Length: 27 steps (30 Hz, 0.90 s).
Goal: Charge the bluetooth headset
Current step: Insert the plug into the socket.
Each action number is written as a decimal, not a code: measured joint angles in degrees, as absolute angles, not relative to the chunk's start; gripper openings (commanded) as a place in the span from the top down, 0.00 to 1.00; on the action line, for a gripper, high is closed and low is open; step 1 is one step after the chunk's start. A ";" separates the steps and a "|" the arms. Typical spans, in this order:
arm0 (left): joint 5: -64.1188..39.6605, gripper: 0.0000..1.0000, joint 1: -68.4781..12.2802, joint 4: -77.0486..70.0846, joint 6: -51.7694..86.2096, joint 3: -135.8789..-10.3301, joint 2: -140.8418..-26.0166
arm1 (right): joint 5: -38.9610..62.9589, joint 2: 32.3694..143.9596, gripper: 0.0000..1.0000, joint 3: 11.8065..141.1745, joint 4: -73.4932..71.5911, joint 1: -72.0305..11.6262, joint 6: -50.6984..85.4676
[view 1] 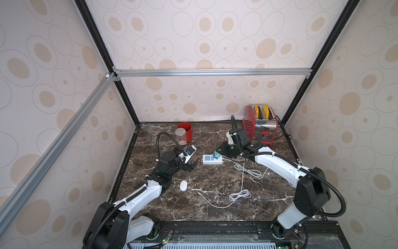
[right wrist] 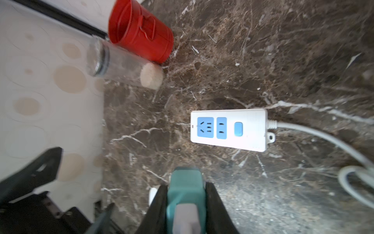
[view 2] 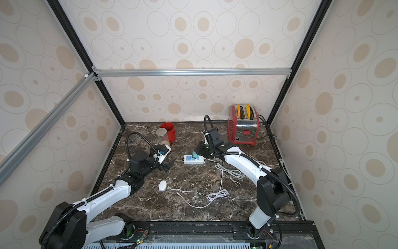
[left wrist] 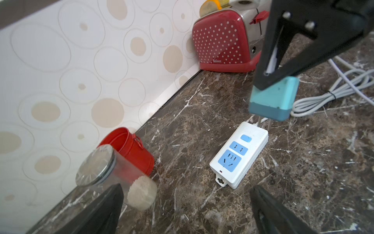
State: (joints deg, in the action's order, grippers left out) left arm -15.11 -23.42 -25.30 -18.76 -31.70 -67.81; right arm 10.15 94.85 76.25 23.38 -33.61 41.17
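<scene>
Gripping the teal charger plug (left wrist: 273, 99) tight between its jaws, the right gripper (view 1: 218, 153) holds it prongs-down just above the white power strip (view 1: 212, 159), apparently lining it up with a blue socket; the prongs are not yet in. The left gripper (view 1: 190, 166) hangs spread wide and empty at nine o'clock of the strip. The bluetooth headset (view 1: 183, 185) lies on the marble table (view 1: 215, 215) at seven o'clock, near the white cable (view 1: 239, 195)'s loose end but unconnected.
</scene>
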 measured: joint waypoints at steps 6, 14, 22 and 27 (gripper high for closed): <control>-17.04 0.01 -20.62 -22.39 -9.58 -35.79 -71.70 | 0.73 103.68 1.00 83.53 30.65 -37.56 29.26; -15.57 0.01 -14.92 -21.23 -0.84 -37.69 -75.68 | -6.50 113.01 1.00 92.58 35.00 -37.91 22.48; -13.50 0.01 -12.60 -18.13 0.71 -39.16 -76.71 | -9.43 117.14 1.00 97.60 35.97 -38.02 21.41; -13.43 0.01 -11.88 -17.34 0.73 -39.75 -76.73 | -8.60 118.17 1.00 98.87 35.79 -38.04 23.62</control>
